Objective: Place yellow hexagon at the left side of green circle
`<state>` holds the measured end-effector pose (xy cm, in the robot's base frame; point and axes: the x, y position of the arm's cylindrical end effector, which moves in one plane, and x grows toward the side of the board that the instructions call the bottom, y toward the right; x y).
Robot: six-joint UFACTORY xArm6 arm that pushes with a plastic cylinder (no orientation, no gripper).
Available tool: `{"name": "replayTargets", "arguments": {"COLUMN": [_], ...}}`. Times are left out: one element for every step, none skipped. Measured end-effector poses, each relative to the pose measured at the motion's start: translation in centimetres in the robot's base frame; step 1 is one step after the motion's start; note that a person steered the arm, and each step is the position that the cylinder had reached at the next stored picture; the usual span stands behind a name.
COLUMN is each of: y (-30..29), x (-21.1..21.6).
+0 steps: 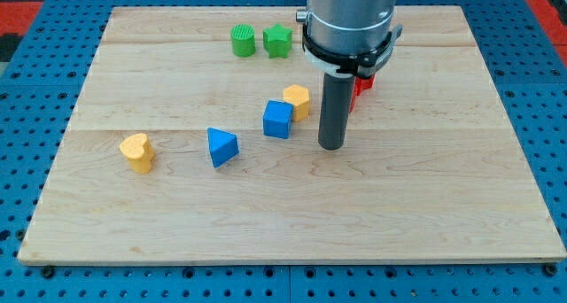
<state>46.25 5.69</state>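
Note:
The yellow hexagon point(298, 101) lies near the board's middle, touching the upper right of a blue cube point(277, 120). The green circle point(243, 41) stands near the view's top, with a green star point(277, 42) just to its right. My tip point(331, 146) rests on the board to the right of and a little below the yellow hexagon, a short gap away from it. The rod rises from the tip into the arm's grey body at the view's top.
A blue triangle point(221, 148) lies left of the blue cube. A yellow heart point(137, 152) lies at the view's left. A red block point(361, 86) is partly hidden behind the rod. The wooden board point(292, 223) sits on a blue pegboard.

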Motion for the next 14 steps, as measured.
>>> {"name": "replayTargets", "arguments": {"y": [-0.3, -1.0, -2.8, -8.2, -11.8, -12.1, -10.6, -7.9, -7.6, -8.8, -11.6, -13.3, -14.0, -14.1], "x": [-1.5, -3.3, -5.2, -6.4, -7.7, -8.3, -8.3, -8.4, -9.5, -11.0, -11.1, -11.1, -10.9, -9.6]}}
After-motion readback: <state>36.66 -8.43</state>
